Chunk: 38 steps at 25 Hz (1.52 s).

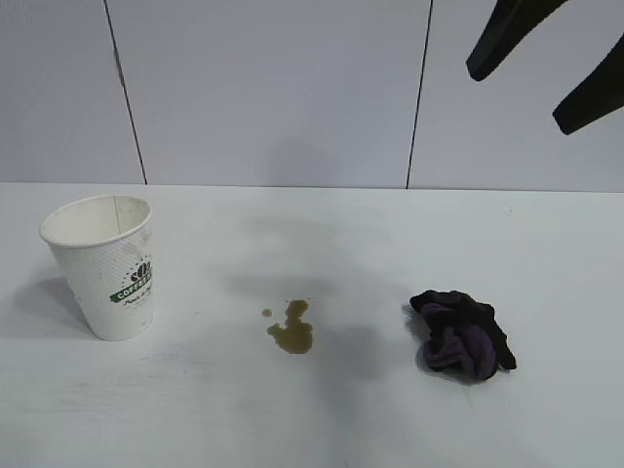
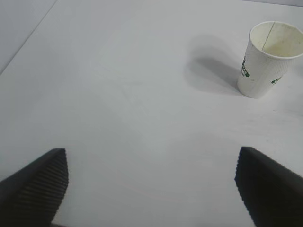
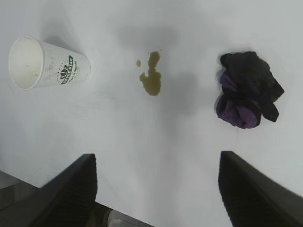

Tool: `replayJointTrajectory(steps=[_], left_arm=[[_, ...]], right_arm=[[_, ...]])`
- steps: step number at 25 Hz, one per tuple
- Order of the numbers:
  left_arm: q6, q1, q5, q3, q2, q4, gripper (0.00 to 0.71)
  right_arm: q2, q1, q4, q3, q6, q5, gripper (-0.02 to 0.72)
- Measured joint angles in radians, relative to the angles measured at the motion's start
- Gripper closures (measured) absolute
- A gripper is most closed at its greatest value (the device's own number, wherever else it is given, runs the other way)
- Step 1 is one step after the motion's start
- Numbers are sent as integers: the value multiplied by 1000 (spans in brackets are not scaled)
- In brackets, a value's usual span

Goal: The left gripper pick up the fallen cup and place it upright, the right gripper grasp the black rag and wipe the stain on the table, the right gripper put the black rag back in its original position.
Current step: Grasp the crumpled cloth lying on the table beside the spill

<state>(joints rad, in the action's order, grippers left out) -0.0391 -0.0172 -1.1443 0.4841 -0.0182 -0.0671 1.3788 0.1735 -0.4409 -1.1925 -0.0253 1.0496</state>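
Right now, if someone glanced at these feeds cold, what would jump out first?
Probably the stain, a brownish blotch with a small droplet beside it, mid-table. The cup stands upright to its left, and the black rag lies bunched to its right, apart from it. The right gripper hangs open at upper right, holding nothing.

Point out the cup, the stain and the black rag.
cup (image 1: 109, 278), exterior view, on its dimpled side wall.
stain (image 1: 293, 331), exterior view, on the main blotch.
black rag (image 1: 463, 334), exterior view, on its bunched middle.
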Motion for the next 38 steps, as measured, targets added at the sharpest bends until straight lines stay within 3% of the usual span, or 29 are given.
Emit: replayJointTrajectory(steps=[5,10,18,30,38], left_arm=[[0,22,9,-4,1,-1,21],[0,23,15,-4,1,-1,21],[0,23,15,-4,1,-1,21],[0,23,15,-4,1,-1,21],[0,23,15,-4,1,-1,21]], right_arm=[[0,0,0,0,5,-1,209],[8,0,5,0,111,-29,236],[193,0,88,0,141,-4,253],[437,3,145,0,161,-133,253],[529,78,202,0,174,-214,251]])
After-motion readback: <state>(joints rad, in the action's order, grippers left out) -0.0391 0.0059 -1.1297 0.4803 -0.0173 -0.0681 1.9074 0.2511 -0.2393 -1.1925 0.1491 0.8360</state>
